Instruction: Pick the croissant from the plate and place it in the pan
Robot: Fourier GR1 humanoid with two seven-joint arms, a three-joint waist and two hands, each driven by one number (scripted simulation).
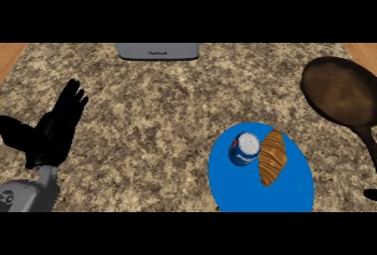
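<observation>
Bench point(162, 109): a speckled brown and tan stone top fills most of the view, with strips of pale wood at the upper left and upper right corners.
Plate point(236, 191): round and bright blue, at the lower right of the bench, cut off by the lower edge.
Croissant point(272, 157): golden brown, lying lengthwise on the plate, right of its middle, untouched.
Can point(245, 149): a small blue and white can lies on the plate just left of the croissant, touching or nearly touching it.
Pan point(340, 90): dark and round, at the right edge, beyond the plate; its handle runs down along the right edge.
Left hand point(55, 130): black, at the left side, fingers straight and pointing up, holding nothing, well apart from the plate.
Right hand point(370, 194): only a dark sliver at the lower right edge; I cannot tell its state.
Grey object point(158, 51): a flat rounded item at the bench's far edge.
</observation>
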